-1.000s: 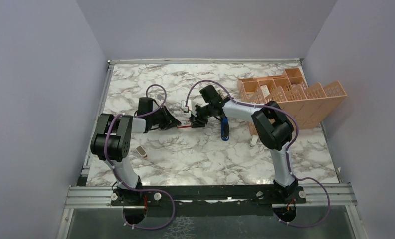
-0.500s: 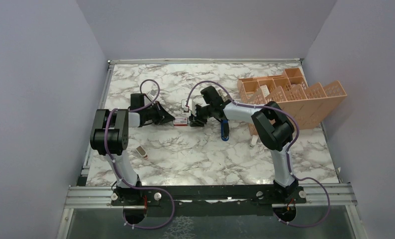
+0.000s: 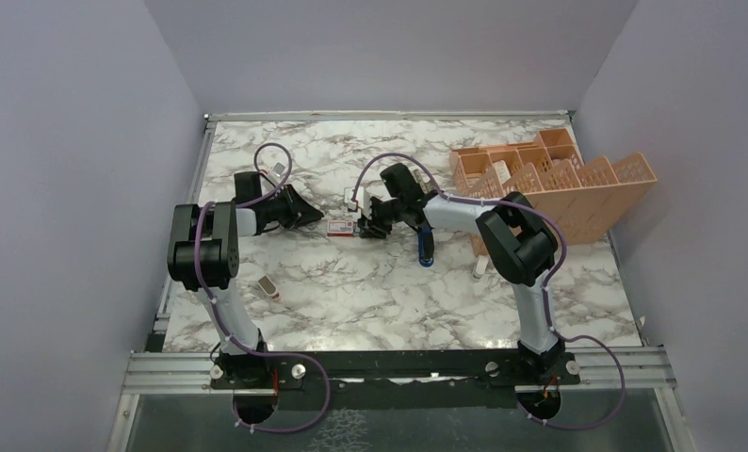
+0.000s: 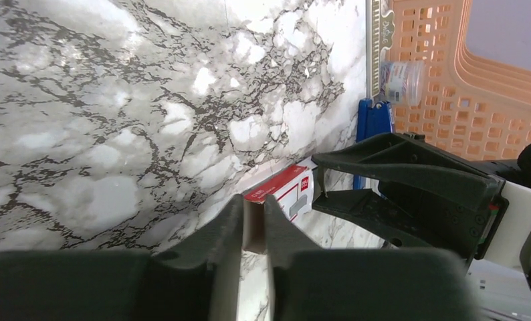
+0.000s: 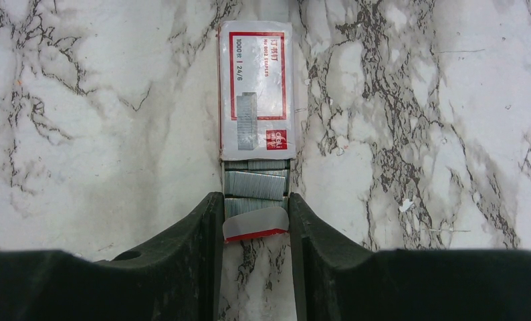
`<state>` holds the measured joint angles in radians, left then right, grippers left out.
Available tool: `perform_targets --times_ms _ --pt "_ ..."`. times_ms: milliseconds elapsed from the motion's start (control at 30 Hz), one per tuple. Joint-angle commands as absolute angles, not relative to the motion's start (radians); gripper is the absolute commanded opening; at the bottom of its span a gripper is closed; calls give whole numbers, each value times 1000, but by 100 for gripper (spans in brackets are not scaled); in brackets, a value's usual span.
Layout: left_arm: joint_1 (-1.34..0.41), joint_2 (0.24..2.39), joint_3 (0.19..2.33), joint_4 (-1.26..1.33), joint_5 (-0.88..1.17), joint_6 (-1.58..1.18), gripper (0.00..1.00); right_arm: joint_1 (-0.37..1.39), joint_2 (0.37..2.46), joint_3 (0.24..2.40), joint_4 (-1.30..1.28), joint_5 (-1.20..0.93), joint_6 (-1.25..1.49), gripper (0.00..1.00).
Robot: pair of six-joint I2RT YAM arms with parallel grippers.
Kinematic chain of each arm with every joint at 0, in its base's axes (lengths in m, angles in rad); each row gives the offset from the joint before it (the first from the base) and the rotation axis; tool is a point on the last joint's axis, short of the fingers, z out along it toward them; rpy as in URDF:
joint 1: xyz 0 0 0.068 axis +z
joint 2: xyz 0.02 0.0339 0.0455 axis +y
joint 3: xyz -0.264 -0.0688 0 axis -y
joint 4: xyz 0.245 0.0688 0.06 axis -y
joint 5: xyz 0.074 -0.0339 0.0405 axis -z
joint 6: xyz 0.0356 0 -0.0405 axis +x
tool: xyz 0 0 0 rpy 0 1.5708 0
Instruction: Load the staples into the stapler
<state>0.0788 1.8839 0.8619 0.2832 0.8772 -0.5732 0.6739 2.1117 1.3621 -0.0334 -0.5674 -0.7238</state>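
Note:
The red-and-white box (image 3: 340,227) lies on the marble table between my two grippers. My left gripper (image 3: 306,217) is just clear of the box's left end; in the left wrist view (image 4: 253,200) a cardboard edge shows between its fingers and the box (image 4: 284,192) runs beyond. My right gripper (image 3: 368,229) is shut on the tray sticking out of the box's other end. In the right wrist view (image 5: 255,200) silvery staples (image 5: 255,184) show in that tray, below the box sleeve (image 5: 256,93). The blue stapler (image 3: 427,247) lies just right of the right gripper; its end shows in the left wrist view (image 4: 374,119).
Orange mesh baskets (image 3: 551,179) stand at the back right, one tipped over. A small tan-and-white block (image 3: 269,287) lies near the left arm. A small white item (image 3: 480,268) lies by the right arm. The orange basket (image 4: 450,87) also shows in the left wrist view.
My left gripper has drawn back to the left and away, and the box now shows between the grippers with the staple tray partly slid out. The right gripper has stayed put.

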Motion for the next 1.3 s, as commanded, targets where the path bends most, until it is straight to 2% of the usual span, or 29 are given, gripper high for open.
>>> perform_targets --times_ms 0,100,233,333,433,567,700,1267 --pt "60 1899 863 320 925 -557 27 667 2112 1328 -40 -504 -722 40" --pt "32 1906 859 321 933 -550 33 667 2117 1331 -41 -505 -720 41" --pt "21 1923 856 321 929 -553 34 667 2121 1336 -44 -509 -719 41" --pt "13 1940 857 321 932 -555 27 667 2124 1338 -44 -512 -719 41" --pt "10 1946 855 321 932 -555 15 667 2127 1339 -45 -514 -719 41" --pt "11 1945 854 322 933 -554 12 668 2129 1341 -46 -514 -719 40" --pt "11 1942 856 322 938 -547 0 667 2130 1339 -46 -513 -721 36" --pt "124 1850 819 352 847 -572 0 664 2122 1320 -21 -458 -718 34"
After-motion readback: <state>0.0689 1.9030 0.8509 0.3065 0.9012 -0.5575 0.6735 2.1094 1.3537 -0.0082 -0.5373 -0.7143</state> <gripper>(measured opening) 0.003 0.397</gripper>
